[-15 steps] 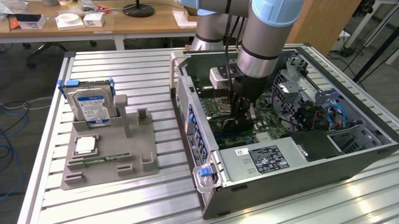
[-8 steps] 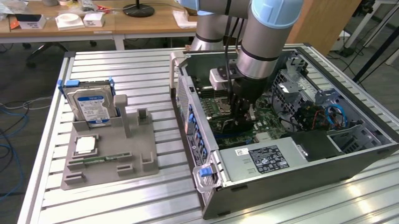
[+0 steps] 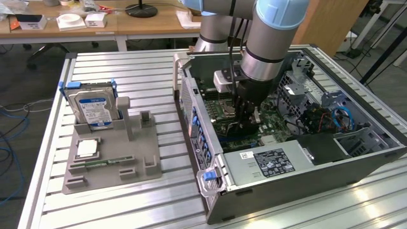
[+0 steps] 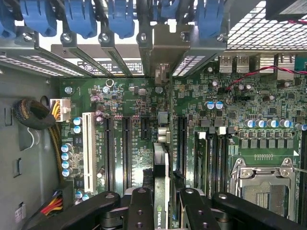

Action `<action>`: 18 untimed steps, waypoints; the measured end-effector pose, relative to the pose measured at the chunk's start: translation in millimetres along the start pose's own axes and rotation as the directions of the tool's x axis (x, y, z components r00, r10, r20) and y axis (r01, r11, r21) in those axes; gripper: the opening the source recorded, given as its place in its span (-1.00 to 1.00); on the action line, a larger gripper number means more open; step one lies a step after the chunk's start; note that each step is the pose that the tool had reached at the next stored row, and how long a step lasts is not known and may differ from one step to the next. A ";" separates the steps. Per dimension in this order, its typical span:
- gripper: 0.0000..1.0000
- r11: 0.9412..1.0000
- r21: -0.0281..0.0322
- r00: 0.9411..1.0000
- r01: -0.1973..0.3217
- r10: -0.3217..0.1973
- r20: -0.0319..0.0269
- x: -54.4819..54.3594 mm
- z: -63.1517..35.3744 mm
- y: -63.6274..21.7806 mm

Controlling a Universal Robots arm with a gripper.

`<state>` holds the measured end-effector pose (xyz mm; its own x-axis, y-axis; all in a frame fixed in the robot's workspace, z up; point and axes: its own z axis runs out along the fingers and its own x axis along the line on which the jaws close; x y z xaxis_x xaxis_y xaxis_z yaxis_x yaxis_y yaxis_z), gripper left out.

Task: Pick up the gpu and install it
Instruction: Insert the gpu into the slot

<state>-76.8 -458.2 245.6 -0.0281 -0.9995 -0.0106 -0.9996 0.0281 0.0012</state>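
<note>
My gripper (image 3: 245, 125) reaches down into the open computer case (image 3: 190, 114), over the green motherboard (image 3: 273, 121). It is shut on the gpu (image 4: 160, 167), which the wrist view shows edge-on as a thin card standing upright between my black fingers (image 4: 140, 206). The card's silver end bracket (image 4: 162, 45) lies against the row of rear slot openings under the blue clips (image 4: 120, 17). The card runs along the motherboard between the black expansion slots (image 4: 127, 148). In the exterior view the gpu (image 3: 237, 128) is a dark shape under my fingers; whether it sits in a slot I cannot tell.
On the exterior view's left a grey holder (image 3: 137, 160) carries a silver hard drive (image 3: 94, 107), a square chip (image 3: 87, 149) and a narrow memory stick (image 3: 105, 162). Inside the case are the power supply (image 3: 267, 162), cables (image 3: 340, 117) and the CPU socket (image 4: 264, 187).
</note>
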 end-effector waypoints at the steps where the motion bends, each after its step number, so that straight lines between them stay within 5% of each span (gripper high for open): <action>1: -0.48 1.000 0.000 1.000 0.000 0.000 0.000 0.0 0.0 0.0; 18: -0.48 1.000 0.000 1.000 0.000 0.000 0.000 0.1 5.8 0.0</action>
<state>-76.8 -458.2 239.7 -0.0281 -0.9996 -0.0103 -0.9996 0.0280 0.0012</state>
